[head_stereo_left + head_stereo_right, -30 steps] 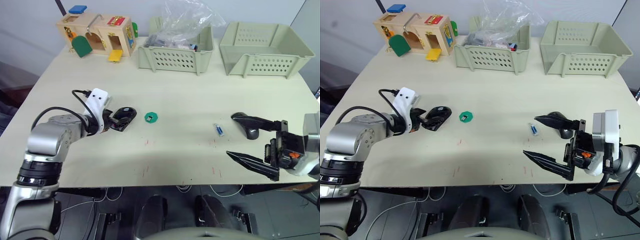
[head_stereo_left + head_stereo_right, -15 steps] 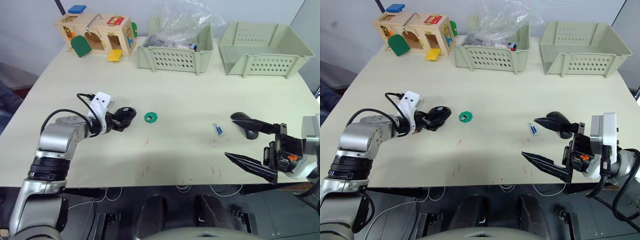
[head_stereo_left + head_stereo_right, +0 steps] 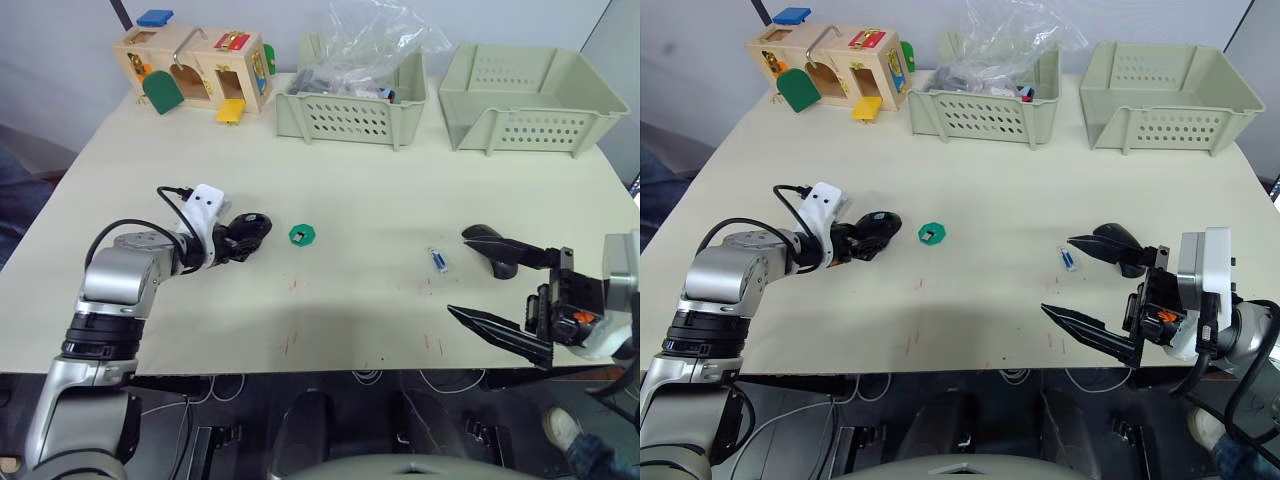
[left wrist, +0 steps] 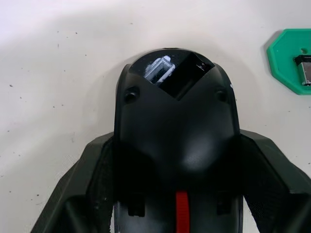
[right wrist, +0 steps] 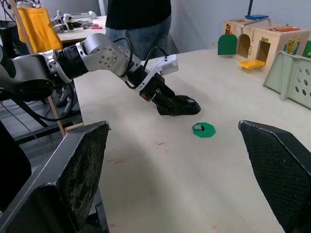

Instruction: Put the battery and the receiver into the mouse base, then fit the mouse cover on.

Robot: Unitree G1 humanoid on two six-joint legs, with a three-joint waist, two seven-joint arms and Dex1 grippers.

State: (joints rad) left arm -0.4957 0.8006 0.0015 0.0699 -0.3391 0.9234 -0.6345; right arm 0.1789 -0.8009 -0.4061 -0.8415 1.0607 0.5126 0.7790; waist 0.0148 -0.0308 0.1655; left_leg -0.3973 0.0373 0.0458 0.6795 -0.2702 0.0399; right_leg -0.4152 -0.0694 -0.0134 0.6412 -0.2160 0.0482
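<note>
My left gripper (image 3: 238,243) is closing on the mouse base (image 3: 252,230), a black shell resting on the table left of centre. In the left wrist view the mouse base (image 4: 177,121) sits between my fingers (image 4: 82,179), with a red strip near the wrist. The receiver (image 4: 304,69) lies on a green disc (image 3: 303,235) just right of the base. The blue battery (image 3: 438,260) lies further right. The mouse cover (image 3: 500,265) rests beside the upper finger of my right gripper (image 3: 460,272), which is wide open and empty.
A wooden latch box (image 3: 195,70) stands at the back left. One basket (image 3: 350,110) holds a plastic bag, and beside it is an empty basket (image 3: 525,95) at the back right. A person (image 5: 138,19) stands beyond the table's left side.
My left gripper has moved only a little and is now closing on the mouse base at about the same spot. My right gripper has barely moved and stays open.
</note>
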